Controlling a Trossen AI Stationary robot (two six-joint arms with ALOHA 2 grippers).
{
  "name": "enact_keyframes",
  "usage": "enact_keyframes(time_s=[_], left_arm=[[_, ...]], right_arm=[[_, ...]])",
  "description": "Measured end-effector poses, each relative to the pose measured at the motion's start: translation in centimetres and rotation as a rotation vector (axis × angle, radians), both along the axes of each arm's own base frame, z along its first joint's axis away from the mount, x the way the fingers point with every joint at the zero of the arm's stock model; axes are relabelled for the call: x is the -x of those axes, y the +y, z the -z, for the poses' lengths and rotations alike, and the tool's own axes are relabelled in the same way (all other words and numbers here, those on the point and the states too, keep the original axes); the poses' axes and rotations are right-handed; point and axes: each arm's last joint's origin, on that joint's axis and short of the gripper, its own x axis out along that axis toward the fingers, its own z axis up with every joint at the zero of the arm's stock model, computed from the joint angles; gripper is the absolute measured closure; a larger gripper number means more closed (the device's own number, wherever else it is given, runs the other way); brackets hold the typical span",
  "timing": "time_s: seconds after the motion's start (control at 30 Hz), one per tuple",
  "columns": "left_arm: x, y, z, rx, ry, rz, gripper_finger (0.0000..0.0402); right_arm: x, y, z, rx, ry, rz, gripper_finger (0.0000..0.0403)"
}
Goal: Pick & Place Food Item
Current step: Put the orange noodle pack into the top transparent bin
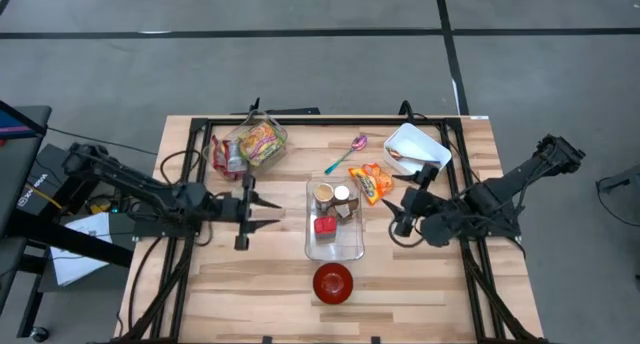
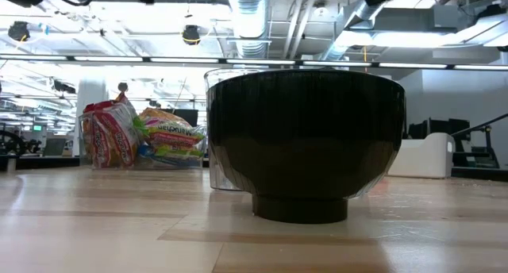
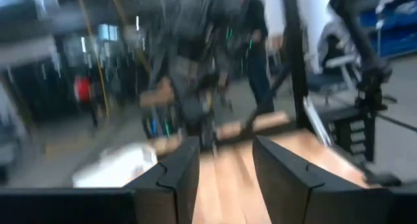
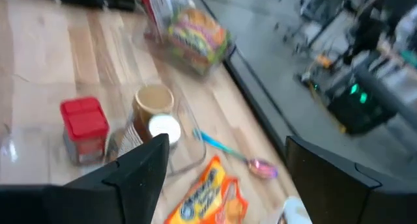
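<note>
Several food items already sit in the clear rectangular plastic tray (image 1: 348, 246) at mid-table: a red-lidded box (image 1: 324, 225), a brown-topped cup (image 1: 323, 193) and a white-lidded cup (image 1: 342, 194). Others wait outside it: the orange snack packet (image 1: 375, 182) just right of the tray's far end, and the colourful noodle bags in a clear container (image 1: 258, 144) at the far left. A pink-bowled spoon with a teal handle (image 1: 347, 152), a white rectangular dish (image 1: 416, 148) and a red round bowl (image 1: 334, 282) near the front also lie on the wooden table (image 1: 250, 284). The left gripper (image 1: 262, 212) hovers left of the tray, fingers parted and empty; the right gripper (image 1: 404, 216) hangs to the tray's right by the orange packet, spread wide, carrying nothing. The job looks partway done, with another pick due.
</note>
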Motion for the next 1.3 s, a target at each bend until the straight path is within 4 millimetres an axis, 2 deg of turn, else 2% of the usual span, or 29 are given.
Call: enact_keyframes(time_s=[0.1, 0.2, 0.4, 0.53, 0.93, 1.1, 1.3], left_arm=[[-0.2, -0.9, -0.7, -0.094, -0.119, 0.019, 0.0258], [-0.2, -1.3, -1.3, -0.166, -0.201, 0.016, 0.025], [-0.2, -1.2, -1.2, -0.253, -0.19, -0.072, 0.0237], [-0.1, -1.1, -1.4, -0.318, -0.209, -0.098, 0.0231], [0.0, -1.0, -1.8, -0.322, -0.248, -0.111, 0.0233], [0.0, -1.0, -1.8, -0.322, -0.248, -0.111, 0.0234], [0.0, -1.0, -1.8, -0.322, -0.248, -0.111, 0.0231]], right_arm=[[0.2, -0.9, 0.6, -0.053, 0.026, 0.063, 0.0104], [0.3, -1.5, 2.1, -0.1, 0.07, 0.108, 0.0104], [0.6, -2.4, 4.8, -0.231, 0.168, 0.141, 0.0104], [0.7, -2.8, 5.8, -0.273, 0.19, 0.173, 0.0104], [1.0, -5.3, 8.6, -0.318, 0.262, 0.314, 0.0104], [1.6, -6.3, 10.5, -0.313, 0.367, 0.324, 0.0104], [1.3, -7.6, 12.5, -0.309, 0.376, 0.296, 0.0104]])
